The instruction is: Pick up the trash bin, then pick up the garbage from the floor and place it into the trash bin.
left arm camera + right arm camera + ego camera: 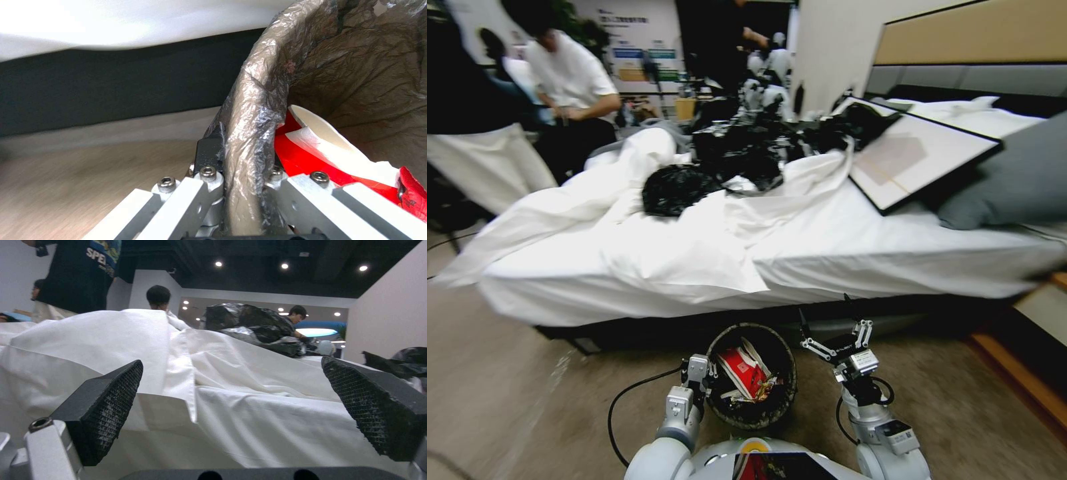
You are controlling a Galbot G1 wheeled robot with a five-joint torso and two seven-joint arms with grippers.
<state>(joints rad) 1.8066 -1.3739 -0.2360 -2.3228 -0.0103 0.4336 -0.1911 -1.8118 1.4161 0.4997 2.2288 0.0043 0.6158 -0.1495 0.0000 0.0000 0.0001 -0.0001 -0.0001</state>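
Head view: the trash bin is held up close in front of the robot's torso, above the tan carpet and just before the near edge of a bed draped in rumpled white sheets. The left gripper grips the bin at its left rim, its fingers clamped narrow on the liner-wrapped edge. Inside the bin lies garbage, a crumpled red-and-white wrapper uppermost.

The right gripper is raised just beside the bin's right side, apart from it, its 2 fingers spread wide with nothing between them. In the right wrist view the 2 dark textured pads stand far apart against the white sheets.

The left wrist view shows the left gripper straddling the rim, 1 finger outside and the other inside the brownish liner bag, with the red-and-white wrapper touching the inner finger.

On the bed lie black plastic bags, a framed picture tilted against the bedding and a grey pillow.
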